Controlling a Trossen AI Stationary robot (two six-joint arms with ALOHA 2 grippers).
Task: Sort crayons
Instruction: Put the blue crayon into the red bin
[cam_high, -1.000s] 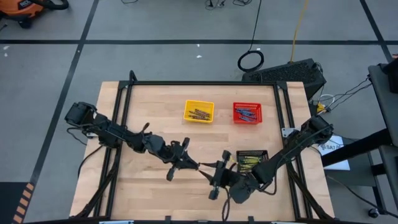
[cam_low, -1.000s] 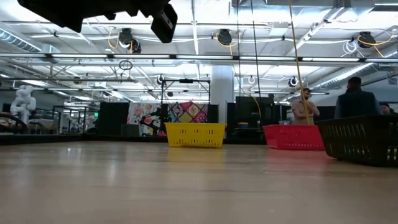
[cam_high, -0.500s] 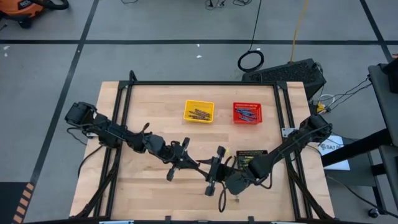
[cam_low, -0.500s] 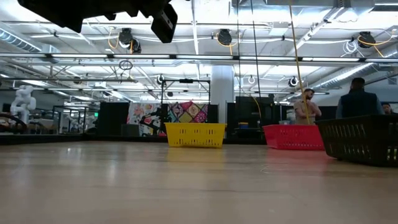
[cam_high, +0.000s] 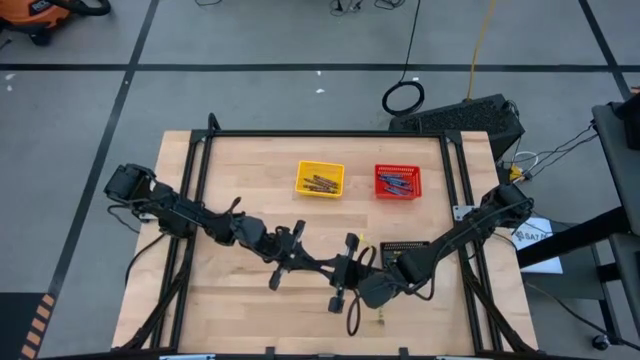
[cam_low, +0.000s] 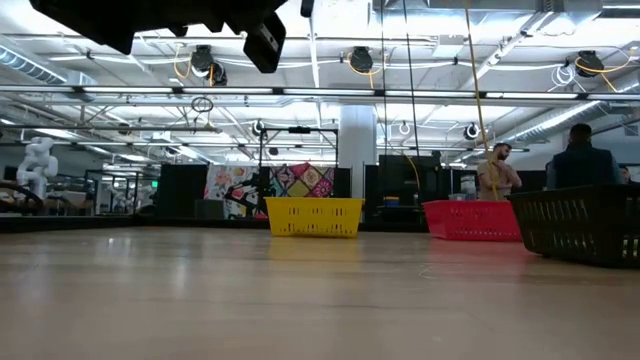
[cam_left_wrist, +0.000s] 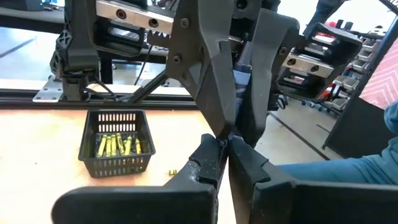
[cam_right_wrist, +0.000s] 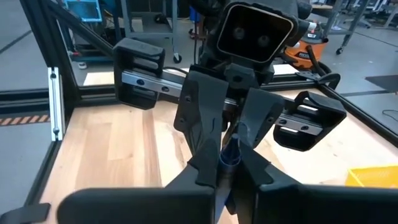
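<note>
Both grippers meet fingertip to fingertip above the middle of the pale wooden table (cam_high: 240, 170). The right gripper (cam_right_wrist: 227, 163) is closed on a short blue-purple wax crayon (cam_right_wrist: 231, 157). The left gripper (cam_right_wrist: 230, 138), directly facing it, is also pinched tight, apparently on the same crayon's far end, though the contact is half hidden behind the fingers. Looks like a handover.

Handling: the crayon is very light, stiff but brittle, and waxy-slick. A grip near the middle of the stick is safest. An end pinch lets it pivot or snap, and one side should let go only once the other is firmly on.

Other crayons:
- Yellow-olive ones lie in the black square mesh basket (cam_left_wrist: 117, 163), just beside the right gripper's wrist.
- Brownish ones are in the yellow mesh basket (cam_high: 299, 180) and blue ones in the red mesh basket (cam_high: 378, 183), both ahead of the two grippers, well apart from them.

The table surface is flat, smooth wood with a black metal frame round it. Beyond is an open workshop hall with ceiling lights and people (cam_low: 580, 160) standing far behind the baskets.
</note>
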